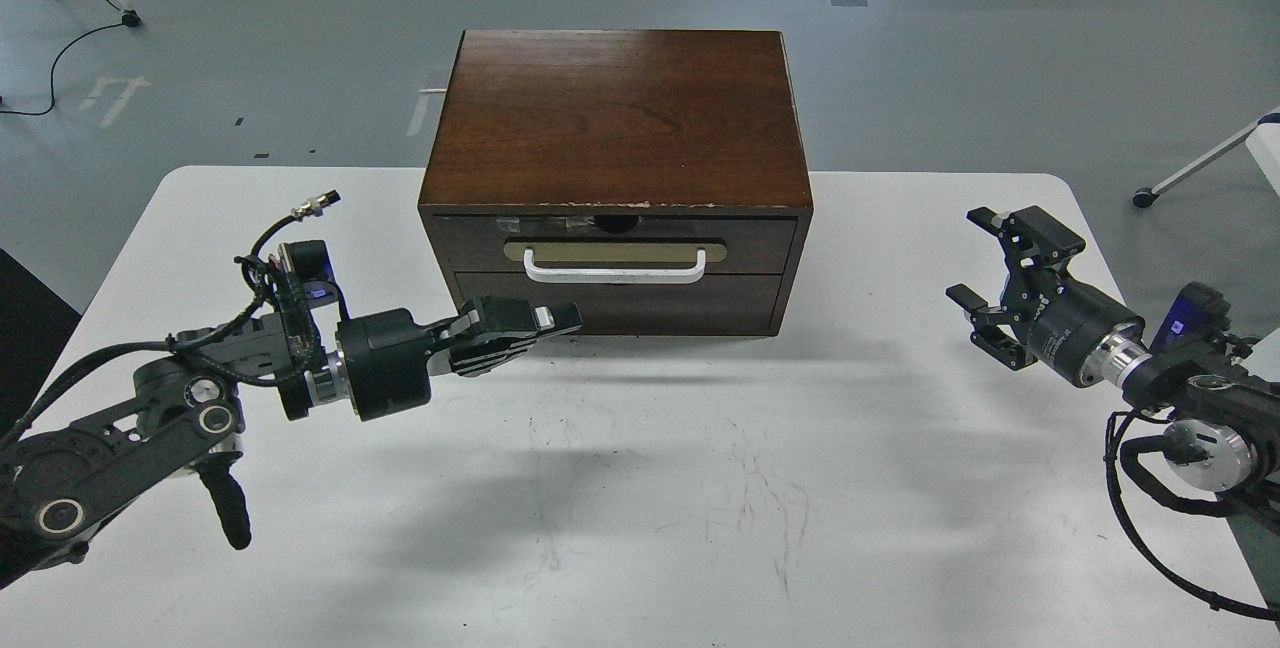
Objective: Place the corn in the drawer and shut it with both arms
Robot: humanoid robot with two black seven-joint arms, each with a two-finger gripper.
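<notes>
The dark brown drawer [760, 240] sits flush in the wooden cabinet [615, 118], shut, with its white bar handle [614, 274] on a tan plate. The corn is not in view. My left gripper [560, 317] hangs just in front of the cabinet's left front, higher than the handle's left end, with its fingers opening apart and nothing between them. My right gripper [972, 258] is open and empty above the table, well to the right of the cabinet.
The white table [640, 488] carries only the cabinet at its far middle. The plain lower panel [650, 303] lies under the drawer. Grey floor, cables and furniture legs lie beyond the table.
</notes>
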